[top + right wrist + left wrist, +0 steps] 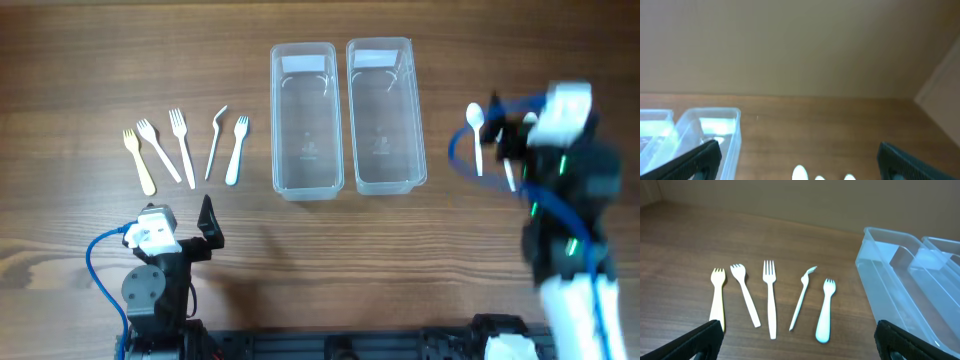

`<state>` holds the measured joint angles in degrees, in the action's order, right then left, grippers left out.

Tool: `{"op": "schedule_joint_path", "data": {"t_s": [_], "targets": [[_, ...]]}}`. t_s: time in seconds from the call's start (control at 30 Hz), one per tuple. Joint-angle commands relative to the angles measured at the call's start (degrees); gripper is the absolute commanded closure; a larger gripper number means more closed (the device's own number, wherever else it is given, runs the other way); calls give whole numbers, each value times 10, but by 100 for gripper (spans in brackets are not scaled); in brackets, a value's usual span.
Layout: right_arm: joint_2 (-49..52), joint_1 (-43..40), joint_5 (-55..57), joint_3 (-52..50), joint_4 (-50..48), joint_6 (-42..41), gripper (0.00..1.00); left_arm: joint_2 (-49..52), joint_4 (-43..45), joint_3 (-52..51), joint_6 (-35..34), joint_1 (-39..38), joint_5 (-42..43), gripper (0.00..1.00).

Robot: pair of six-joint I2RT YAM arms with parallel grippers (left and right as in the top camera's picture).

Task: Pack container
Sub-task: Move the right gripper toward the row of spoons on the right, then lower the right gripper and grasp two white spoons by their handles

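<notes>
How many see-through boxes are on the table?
2. The left box and the right box sit side by side in the middle of the table, both empty. None looks hidden.

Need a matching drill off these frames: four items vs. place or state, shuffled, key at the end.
Items
1. yellowish fork
2. pale blue fork
3. white spoon
4. left gripper

Place or state
A. lying to the right of the right container
B. leftmost in its row
C. open, holding nothing
D. rightmost in its row, closest to the left container

Pairs: 1-B, 2-D, 3-A, 4-C
</notes>
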<state>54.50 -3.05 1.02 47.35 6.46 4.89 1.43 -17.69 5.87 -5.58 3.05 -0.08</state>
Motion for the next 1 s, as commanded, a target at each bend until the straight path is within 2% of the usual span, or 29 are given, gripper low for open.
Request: {"op": "schedule_joint_path", "data": {"t_s": [0.0,0.1,0.2,0.6,0.97], "targets": [[146,0,-52,170,112,13,0,-5,2,-4,11,-3,7,0],[240,0,-54,266,202,17,0,-5,2,-4,11,-3,7,0],[303,0,-54,315,253,41,0,-5,2,-4,11,-3,7,0],[395,-47,-47,317,310,61,0,-5,2,-4,11,-3,7,0],[396,-51,-37,317,350,69,0,-5,2,-4,11,-3,7,0]]}}
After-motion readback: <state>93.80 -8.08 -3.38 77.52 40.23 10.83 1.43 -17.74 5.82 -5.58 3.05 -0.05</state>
